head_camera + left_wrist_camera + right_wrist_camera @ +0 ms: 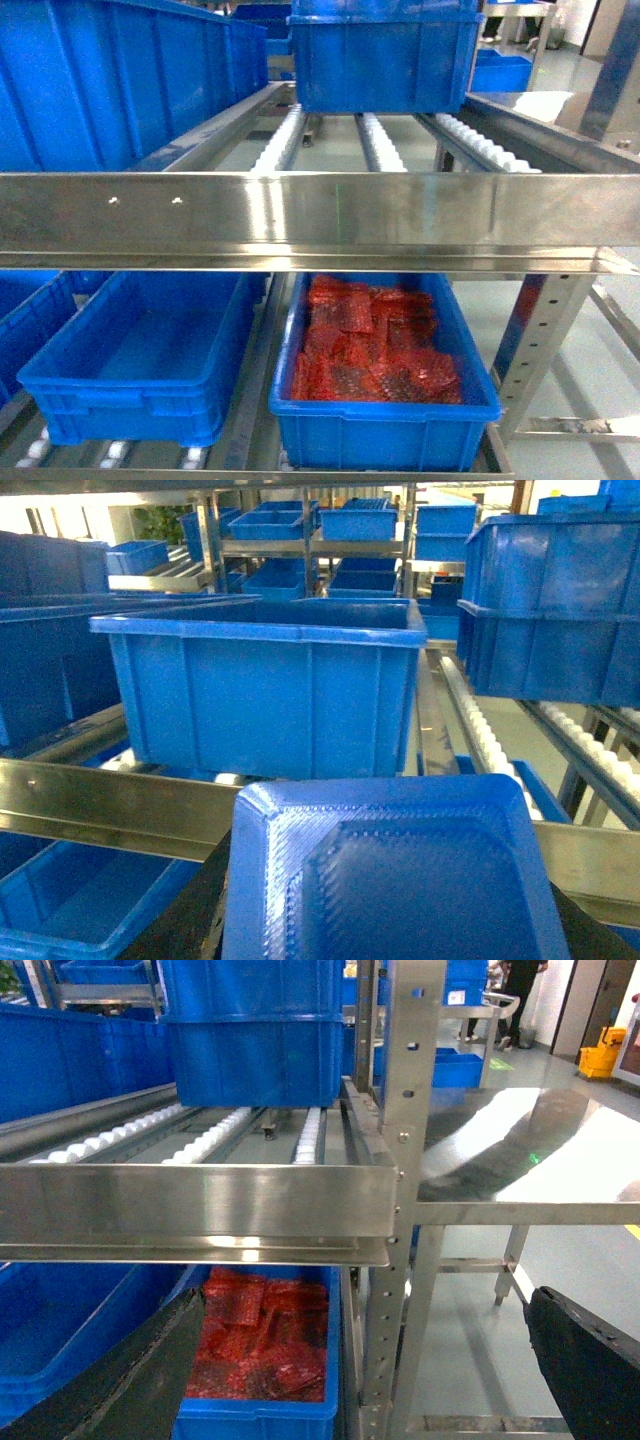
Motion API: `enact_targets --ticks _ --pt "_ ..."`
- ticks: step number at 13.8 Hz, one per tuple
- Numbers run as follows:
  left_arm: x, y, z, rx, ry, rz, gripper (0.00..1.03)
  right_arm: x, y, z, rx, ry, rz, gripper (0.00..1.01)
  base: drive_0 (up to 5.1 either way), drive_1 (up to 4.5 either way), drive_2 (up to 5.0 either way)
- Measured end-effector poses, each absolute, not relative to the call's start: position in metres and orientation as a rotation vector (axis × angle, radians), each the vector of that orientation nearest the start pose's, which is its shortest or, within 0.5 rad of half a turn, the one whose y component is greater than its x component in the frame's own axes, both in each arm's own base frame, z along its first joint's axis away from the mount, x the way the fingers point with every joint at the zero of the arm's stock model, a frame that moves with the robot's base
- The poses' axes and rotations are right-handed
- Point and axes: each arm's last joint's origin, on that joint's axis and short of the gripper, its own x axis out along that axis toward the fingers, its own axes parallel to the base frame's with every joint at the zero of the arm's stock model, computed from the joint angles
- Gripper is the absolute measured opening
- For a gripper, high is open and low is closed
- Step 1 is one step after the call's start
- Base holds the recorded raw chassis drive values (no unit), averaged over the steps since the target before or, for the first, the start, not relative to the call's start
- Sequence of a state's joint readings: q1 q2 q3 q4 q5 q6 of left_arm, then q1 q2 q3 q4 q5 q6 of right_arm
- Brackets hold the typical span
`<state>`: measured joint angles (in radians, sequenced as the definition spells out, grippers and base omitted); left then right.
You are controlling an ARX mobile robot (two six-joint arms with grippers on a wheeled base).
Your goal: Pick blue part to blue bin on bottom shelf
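My head view shows neither of my arms. The steel front rail (320, 220) crosses that picture and hides the far ends of both crates below it: the blue bin (140, 370) and the crate of red bags (385, 400). Left of the blue bin, another blue crate (25, 320) is cut off by the picture's edge.

In my left wrist view the blue part (390, 875) fills the lower frame, its near end cut off at the bottom, and it hides all but the dark edges of my left fingers. Whether they grip it I cannot tell.

In my right wrist view, only dark blurred finger edges (585, 1360) show at the bottom corners, their tips in frame, wide apart.
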<state>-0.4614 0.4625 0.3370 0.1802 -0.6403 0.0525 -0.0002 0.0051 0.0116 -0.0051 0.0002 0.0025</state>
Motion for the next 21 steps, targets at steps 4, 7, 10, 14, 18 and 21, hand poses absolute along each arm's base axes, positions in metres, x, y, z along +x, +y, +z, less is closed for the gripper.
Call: enact_targets --ticks 4,7,10,14,18,21 --pt "0.1198 -0.0401 0.2551 0.024 -0.042 0.181 0.44 0.0973 0.0000 0.1666 0.002 -0.002 0.000 0.98 -5.1 2.28 2.3" --pt "0.1198 -0.0402 0.2551 0.024 -0.042 0.180 0.44 0.0973 0.0000 0.1667 0.002 -0.002 0.000 0.98 -5.0 2.39 2.4" --pt "0.1198 -0.0401 0.2552 0.023 -0.042 0.181 0.44 0.0973 0.0000 0.1665 0.003 -0.001 0.000 0.98 -1.7 0.78 0.8" --pt "0.1196 -0.0398 0.2553 0.023 -0.043 0.186 0.44 0.0973 0.0001 0.1665 0.002 0.000 0.002 0.98 0.0 0.00 0.0" --pt "0.1196 -0.0400 0.2553 0.023 -0.043 0.183 0.44 0.0973 0.0001 0.1666 0.002 -0.001 0.002 0.98 0.0 0.00 0.0" --pt "0.1196 -0.0400 0.2553 0.023 -0.043 0.183 0.44 0.0973 0.0001 0.1666 0.002 -0.001 0.002 0.98 0.0 0.00 0.0"
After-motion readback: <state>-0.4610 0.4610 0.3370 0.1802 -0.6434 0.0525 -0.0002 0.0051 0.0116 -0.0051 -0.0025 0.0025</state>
